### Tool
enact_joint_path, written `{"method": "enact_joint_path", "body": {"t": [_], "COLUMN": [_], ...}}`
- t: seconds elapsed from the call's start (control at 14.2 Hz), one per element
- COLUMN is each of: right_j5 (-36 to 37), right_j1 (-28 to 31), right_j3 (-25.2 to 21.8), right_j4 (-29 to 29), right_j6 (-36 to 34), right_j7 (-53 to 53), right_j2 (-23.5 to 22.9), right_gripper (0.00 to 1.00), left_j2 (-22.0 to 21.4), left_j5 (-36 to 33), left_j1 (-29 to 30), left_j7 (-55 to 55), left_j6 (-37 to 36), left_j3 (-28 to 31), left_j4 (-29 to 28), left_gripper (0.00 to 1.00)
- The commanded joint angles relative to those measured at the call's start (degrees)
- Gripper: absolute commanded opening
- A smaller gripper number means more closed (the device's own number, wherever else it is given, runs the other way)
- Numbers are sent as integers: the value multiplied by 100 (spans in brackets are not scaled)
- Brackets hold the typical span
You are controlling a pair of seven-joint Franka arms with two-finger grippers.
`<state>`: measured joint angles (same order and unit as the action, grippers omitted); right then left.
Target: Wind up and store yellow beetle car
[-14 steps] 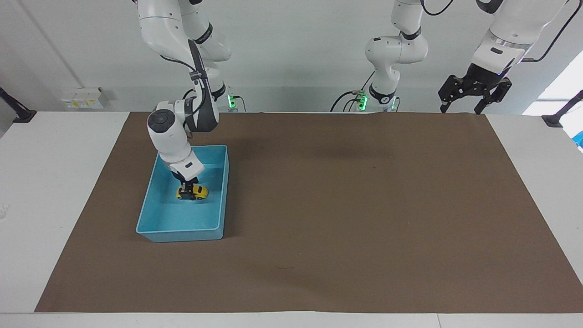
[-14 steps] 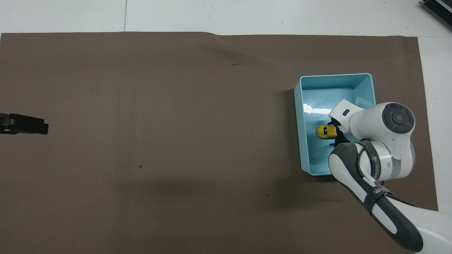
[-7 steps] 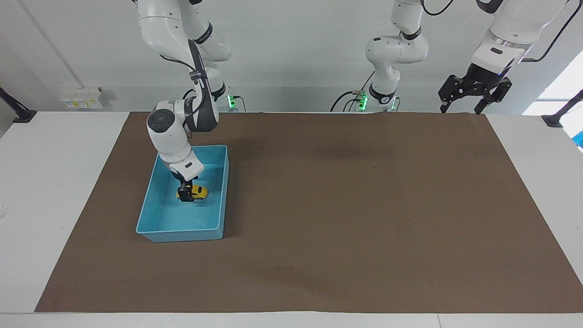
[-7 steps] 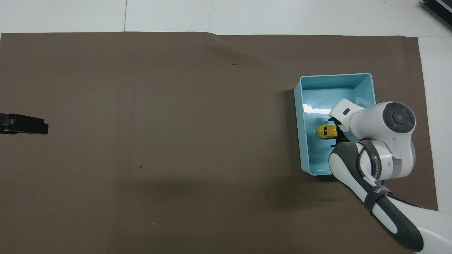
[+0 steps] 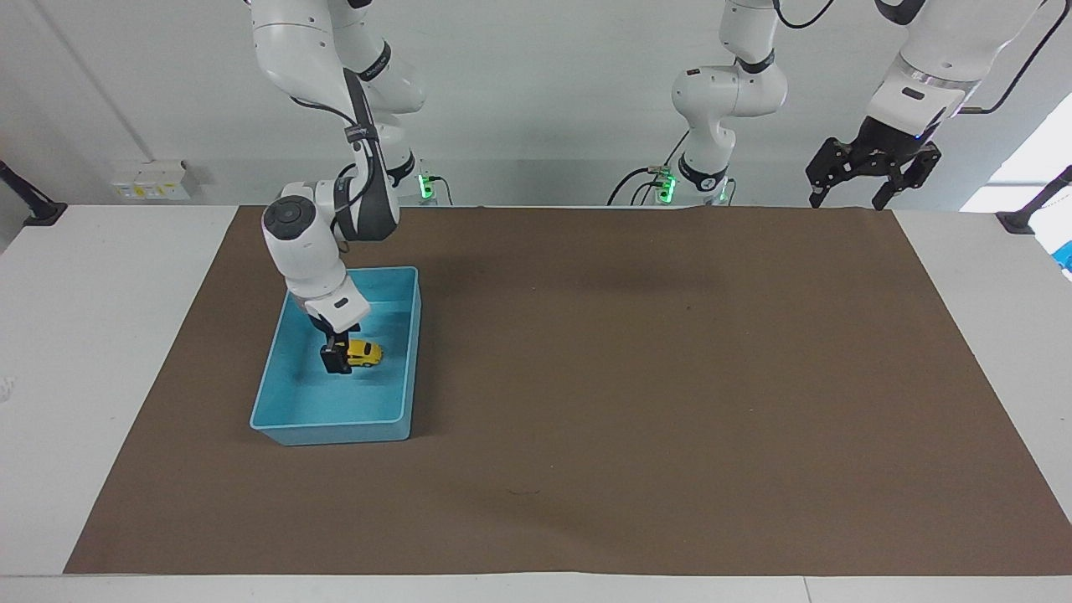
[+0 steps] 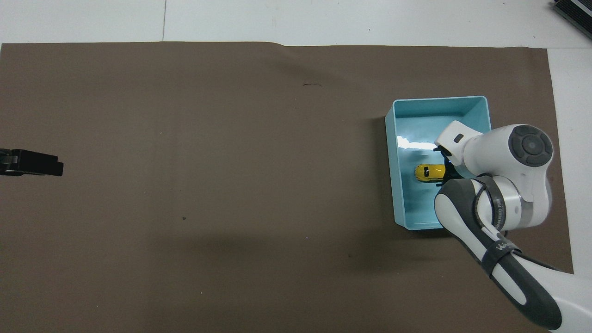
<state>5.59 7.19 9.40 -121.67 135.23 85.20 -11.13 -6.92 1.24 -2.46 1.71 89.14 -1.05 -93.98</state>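
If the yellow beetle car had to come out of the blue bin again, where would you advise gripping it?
Probably across its two long flanks, coming straight down from above. The yellow beetle car sits on its wheels on the floor of the blue bin, whose walls block a sideways approach, and its rounded roof gives no flat hold.

White rounded arm links, dark grey joint bands, black cables, black fingers (image 5: pixel 879 198).

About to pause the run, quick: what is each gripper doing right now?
Right gripper: open, holding nothing, in the blue bin beside the yellow beetle car.
Left gripper: open, empty, waiting raised.
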Motion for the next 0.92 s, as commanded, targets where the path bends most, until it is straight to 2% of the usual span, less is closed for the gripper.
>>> {"method": "enact_joint_path", "body": {"t": [0.0,0.42,0.84], "right_j5": [74,-14,-32], "right_j1": [116,116,116], "right_j3": [80,71,71], "right_j4": [371,645,1066], "right_j6": [-566,-884,-1481], "right_j7": [110,119,102], "right_j2": [85,198,269], "right_gripper": [100,100,100], "left_j2": [-20,-20,-20], "left_j5": [69,69,69], "left_j1": [97,97,97], "left_j7": [40,40,40], "left_j6": [-98,-98,-98], "left_j3": [-45,-45,-45], "left_j4": [37,29,37], "left_gripper": [100,100,100]}}
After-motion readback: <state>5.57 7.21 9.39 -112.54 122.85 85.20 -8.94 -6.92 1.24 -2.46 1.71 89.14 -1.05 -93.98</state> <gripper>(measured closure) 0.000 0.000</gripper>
